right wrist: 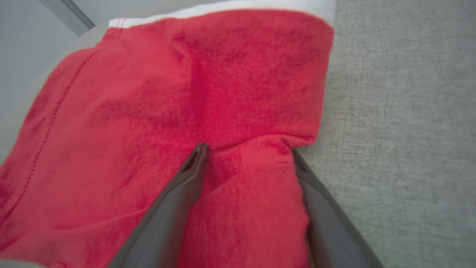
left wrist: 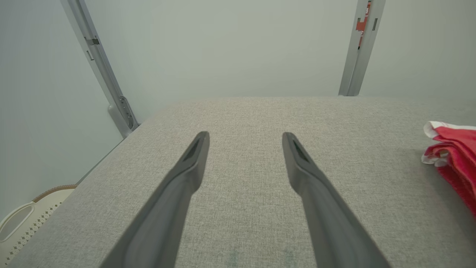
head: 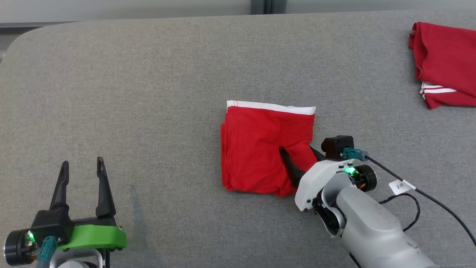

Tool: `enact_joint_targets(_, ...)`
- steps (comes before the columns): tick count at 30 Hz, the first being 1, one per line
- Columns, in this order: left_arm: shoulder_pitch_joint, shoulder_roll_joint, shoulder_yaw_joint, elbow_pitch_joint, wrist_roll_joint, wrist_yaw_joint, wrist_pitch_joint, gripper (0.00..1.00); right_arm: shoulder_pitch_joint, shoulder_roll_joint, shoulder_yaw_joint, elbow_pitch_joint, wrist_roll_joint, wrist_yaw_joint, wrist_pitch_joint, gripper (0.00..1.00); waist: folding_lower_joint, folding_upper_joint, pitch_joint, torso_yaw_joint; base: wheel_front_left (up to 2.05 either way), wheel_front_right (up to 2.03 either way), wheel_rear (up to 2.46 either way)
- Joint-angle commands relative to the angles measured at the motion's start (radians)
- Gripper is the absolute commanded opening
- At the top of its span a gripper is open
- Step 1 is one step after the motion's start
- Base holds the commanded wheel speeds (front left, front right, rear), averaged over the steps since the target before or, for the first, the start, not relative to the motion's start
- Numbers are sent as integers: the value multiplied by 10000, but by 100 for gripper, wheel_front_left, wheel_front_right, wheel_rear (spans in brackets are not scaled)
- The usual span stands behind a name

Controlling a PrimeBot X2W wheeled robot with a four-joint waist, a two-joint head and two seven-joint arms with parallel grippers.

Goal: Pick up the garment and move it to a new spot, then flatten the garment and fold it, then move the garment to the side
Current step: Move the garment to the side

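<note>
Folded garment (head: 260,149), judged soft, light, layers prone to slipping: right fingers (head: 290,167) apart astride its near-right corner, so pinch all layers there; left fingers (head: 103,190) apart, idle.

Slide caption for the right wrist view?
Right gripper, jaws open, straddles a raised fold at the edge of the folded red garment on grey fabric.

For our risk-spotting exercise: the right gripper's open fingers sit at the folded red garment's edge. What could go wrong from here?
The right gripper straddles only an edge bulge of the folded garment; closing may catch few layers, so the fold might open.
Moved rightward, it could land on the other red garment.
</note>
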Motion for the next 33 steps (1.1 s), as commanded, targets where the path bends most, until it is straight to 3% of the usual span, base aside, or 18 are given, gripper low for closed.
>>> enact_joint_targets(1,-140,10,26,-4,-109,-41,-18,100,11,5,250,185,102,5,40,100,0,0,13,-2,0,0,0)
enact_joint_targets(3,-173,9,26,1,-124,-46,-18,100,-62,-45,516,410,97,5,96,100,0,0,42,-11,0,0,0)
enact_joint_targets(4,-187,9,22,10,-139,-49,-18,100,-111,-67,611,520,64,4,67,42,0,0,55,-13,0,0,0)
enact_joint_targets(5,-196,10,18,20,-141,-53,-18,100,-182,-82,715,634,32,4,2,0,0,0,74,-20,0,0,0)
enact_joint_targets(12,-256,9,-21,-69,-170,-60,-20,100,-949,-406,1011,1066,-235,-10,-644,0,0,0,177,-133,0,0,0)
enact_joint_targets(23,-1029,14,-105,-1036,-163,-186,-18,100,-3043,-1719,2067,664,-1282,-6,-955,0,0,0,1283,-660,0,0,0)
enact_joint_targets(33,-1710,393,15,-1806,213,-469,-13,100,-5321,-2851,2375,243,-1426,-6,-872,0,0,0,2913,-1990,0,0,0)
